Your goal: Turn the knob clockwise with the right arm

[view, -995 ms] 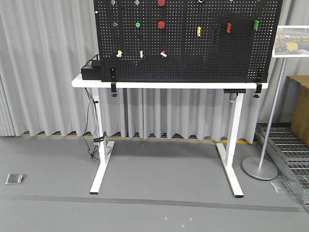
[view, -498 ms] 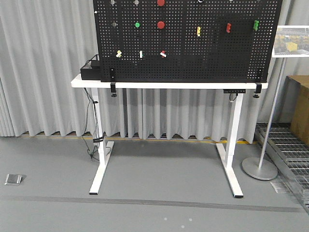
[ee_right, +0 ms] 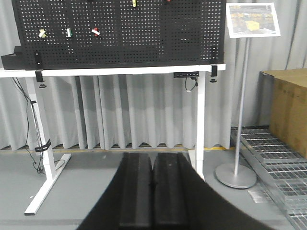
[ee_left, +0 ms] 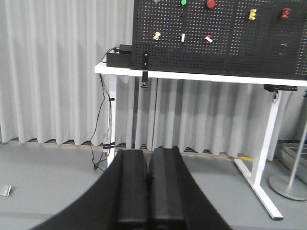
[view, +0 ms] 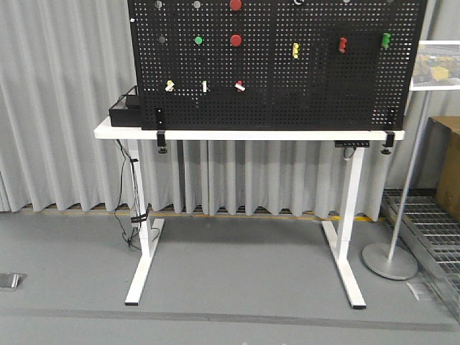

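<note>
A black pegboard (view: 287, 72) stands on a white table (view: 251, 134) some way ahead. It carries several knobs and handles: a round red knob (view: 236, 40), a green one (view: 198, 40), grey ones (view: 162, 39), and small yellow, red and green handles to the right. I cannot tell which knob is meant. The red knob also shows in the left wrist view (ee_left: 210, 4). My left gripper (ee_left: 147, 152) is shut and empty, far from the board. My right gripper (ee_right: 152, 155) is shut and empty, also far from the pegboard (ee_right: 120, 33).
A black box (view: 123, 111) sits on the table's left end with cables hanging down. A sign stand (view: 392, 259) with a round base, a cardboard box (view: 449, 165) and metal floor grating (view: 424, 215) are at the right. Grey curtains hang behind.
The table and pegboard look larger and lower in the front view; the base has moved closer to them. No gripper change is visible.
</note>
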Motion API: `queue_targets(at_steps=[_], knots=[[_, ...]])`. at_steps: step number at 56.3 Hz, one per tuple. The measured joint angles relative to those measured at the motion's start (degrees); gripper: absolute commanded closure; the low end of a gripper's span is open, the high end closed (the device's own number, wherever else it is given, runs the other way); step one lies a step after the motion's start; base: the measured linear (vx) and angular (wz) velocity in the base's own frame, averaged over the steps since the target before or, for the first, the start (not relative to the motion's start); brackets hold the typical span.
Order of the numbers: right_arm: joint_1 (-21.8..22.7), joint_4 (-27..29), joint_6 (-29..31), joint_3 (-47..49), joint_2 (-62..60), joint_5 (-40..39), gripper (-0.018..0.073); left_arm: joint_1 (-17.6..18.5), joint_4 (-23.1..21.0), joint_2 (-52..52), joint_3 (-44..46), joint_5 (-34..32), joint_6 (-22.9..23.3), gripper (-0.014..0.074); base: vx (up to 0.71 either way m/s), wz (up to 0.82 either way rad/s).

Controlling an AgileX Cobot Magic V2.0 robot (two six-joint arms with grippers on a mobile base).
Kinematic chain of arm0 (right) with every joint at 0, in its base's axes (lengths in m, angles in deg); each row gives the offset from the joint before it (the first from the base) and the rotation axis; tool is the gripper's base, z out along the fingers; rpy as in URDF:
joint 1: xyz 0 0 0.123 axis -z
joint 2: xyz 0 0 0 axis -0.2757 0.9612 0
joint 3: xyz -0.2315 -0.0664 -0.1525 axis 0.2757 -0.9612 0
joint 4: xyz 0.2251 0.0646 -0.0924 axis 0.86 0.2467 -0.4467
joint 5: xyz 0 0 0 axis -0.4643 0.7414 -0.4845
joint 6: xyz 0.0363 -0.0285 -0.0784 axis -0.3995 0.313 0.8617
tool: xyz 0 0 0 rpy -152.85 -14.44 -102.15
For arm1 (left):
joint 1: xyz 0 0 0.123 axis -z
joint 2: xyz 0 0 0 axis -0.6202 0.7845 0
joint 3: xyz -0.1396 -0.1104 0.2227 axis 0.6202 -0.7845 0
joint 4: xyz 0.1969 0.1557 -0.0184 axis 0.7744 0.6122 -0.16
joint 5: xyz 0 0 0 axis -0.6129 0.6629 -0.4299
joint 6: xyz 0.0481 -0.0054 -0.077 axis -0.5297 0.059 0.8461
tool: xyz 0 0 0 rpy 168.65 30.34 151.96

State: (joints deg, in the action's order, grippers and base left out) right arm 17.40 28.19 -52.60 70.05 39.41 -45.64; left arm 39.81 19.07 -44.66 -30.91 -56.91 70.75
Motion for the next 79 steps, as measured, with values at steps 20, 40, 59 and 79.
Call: queue_targets(at_steps=[20, 40, 59, 79], knots=[[0.0, 0.0, 0.0, -0.1, 0.0, 0.3, 0.0568, 0.0, 0.0, 0.0, 0.0, 0.0, 0.0, 0.0603, 0.34, -0.05], [0.0, 0.0, 0.0, -0.1, 0.0, 0.3, 0.0568, 0.0, 0.0, 0.0, 0.0, 0.0, 0.0, 0.0603, 0.39, -0.04], [0.0, 0.0, 0.0, -0.1, 0.0, 0.3, 0.0568, 0.0, 0.0, 0.0, 0.0, 0.0, 0.0, 0.0603, 0.43, 0.02], [0.0, 0.0, 0.0, -0.2, 0.0, 0.4, 0.0568, 0.0, 0.0, 0.0, 0.0, 0.0, 0.0, 0.0603, 0.42, 0.05]])
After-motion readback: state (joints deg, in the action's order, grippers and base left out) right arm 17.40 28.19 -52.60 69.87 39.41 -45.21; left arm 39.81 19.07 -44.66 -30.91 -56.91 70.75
